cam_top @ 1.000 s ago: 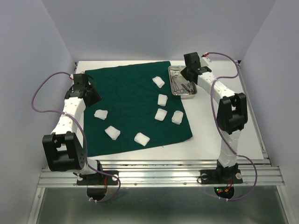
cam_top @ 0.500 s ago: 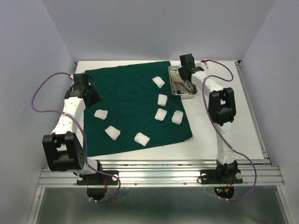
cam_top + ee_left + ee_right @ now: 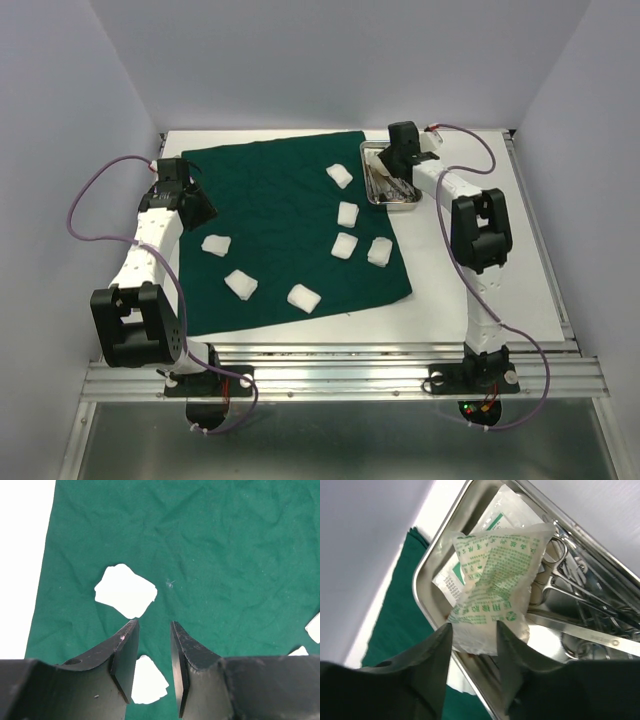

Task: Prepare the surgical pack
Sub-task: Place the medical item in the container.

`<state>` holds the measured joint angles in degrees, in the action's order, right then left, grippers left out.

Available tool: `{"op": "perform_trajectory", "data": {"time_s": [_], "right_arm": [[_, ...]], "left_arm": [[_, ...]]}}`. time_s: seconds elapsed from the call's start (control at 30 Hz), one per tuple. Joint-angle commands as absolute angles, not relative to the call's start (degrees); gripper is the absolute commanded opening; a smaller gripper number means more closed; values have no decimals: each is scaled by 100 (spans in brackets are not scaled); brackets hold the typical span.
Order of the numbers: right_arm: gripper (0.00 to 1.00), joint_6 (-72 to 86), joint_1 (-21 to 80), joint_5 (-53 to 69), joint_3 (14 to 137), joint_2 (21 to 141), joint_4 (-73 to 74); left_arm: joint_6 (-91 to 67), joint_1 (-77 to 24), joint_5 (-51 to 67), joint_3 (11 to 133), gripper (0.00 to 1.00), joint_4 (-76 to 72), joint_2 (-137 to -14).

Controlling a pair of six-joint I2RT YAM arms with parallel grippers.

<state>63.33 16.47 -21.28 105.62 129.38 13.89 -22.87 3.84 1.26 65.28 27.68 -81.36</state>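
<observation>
Partway — instruments and a sealed packet sit in the steel tray at the far right corner of the drape, left tool and right tool both open and empty — seven gauze pads lie scattered on the cloth, ungathered.

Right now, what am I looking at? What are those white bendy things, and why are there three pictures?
Those are two robot arms bolted to a table. One picture looks down from above; the other two come from a little camera on each wrist. On the table lies a green cloth with seven white pads on it, and at its far corner a metal tray of scissor-like tools. The left pincer hangs open above the cloth, holding nothing. The right pincer is over the tray with a packet between its fingers; I can't tell whether it is gripped or loose.
</observation>
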Motion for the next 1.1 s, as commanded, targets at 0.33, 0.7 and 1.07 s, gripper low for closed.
{"op": "perform_trajectory", "data": {"time_s": [0.33, 0.7, 1.07], "right_arm": [[1, 5054, 1485, -2312, 9281, 11821, 896], [1, 4983, 1485, -1610, 9808, 12523, 721], [1, 4896, 1485, -1187, 10810, 13209, 624]], "left_arm": [[-2259, 360, 97, 6618, 42, 2698, -7901], [-2259, 360, 62, 6636, 42, 2760, -7936], [-2320, 360, 62, 6706, 42, 2716, -8112]]}}
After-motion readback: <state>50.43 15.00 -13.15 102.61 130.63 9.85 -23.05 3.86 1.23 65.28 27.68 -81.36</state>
